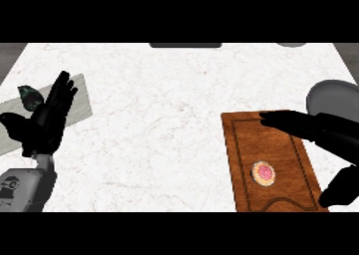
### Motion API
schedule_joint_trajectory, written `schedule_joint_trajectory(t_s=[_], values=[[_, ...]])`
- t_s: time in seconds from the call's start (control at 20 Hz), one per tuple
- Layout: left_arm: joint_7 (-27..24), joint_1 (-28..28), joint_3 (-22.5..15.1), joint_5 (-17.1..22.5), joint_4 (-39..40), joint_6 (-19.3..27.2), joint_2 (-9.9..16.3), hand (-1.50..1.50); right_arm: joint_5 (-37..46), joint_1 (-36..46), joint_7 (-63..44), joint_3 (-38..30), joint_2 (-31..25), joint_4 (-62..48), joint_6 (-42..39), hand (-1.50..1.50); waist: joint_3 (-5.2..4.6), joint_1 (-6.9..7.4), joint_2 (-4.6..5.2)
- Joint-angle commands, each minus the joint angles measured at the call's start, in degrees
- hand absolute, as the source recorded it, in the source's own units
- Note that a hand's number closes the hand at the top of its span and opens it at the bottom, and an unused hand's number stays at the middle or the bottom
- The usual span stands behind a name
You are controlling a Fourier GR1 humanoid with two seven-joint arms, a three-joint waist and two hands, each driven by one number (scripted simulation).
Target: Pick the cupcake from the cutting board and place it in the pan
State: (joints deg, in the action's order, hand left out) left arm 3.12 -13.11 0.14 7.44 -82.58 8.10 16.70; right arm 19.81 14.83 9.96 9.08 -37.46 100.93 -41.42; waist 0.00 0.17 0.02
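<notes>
Head view: cupcake [264, 173] on cutting board [245, 149], below open right robot hand [322, 132].

Kitchen, marble counter [175, 99], cutting board [245, 149], pan [337, 97]

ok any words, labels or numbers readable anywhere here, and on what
None can be read. The cupcake, the cutting board, the pan and the grey mat carry no text. A small mark on the left forearm is too blurred to read.
</notes>
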Motion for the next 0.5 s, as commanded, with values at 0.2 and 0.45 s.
schedule_joint_trajectory(t_s=[0.2, 0.45], values=[[0.8, -1.0, -0.7, -2.9, -0.3, 0.8, -3.2, 0.00, 8.6, 1.9, 7.0, 2.7, 1.5, -5.4, -3.1, -1.50, 0.01, 0.01, 0.01], [2.3, 1.8, 0.2, -3.5, -4.0, -0.3, -2.8, 0.00, 13.7, -5.4, 5.6, 4.0, 4.0, 2.4, -1.3, -1.50, 0.00, -0.28, -0.10]])
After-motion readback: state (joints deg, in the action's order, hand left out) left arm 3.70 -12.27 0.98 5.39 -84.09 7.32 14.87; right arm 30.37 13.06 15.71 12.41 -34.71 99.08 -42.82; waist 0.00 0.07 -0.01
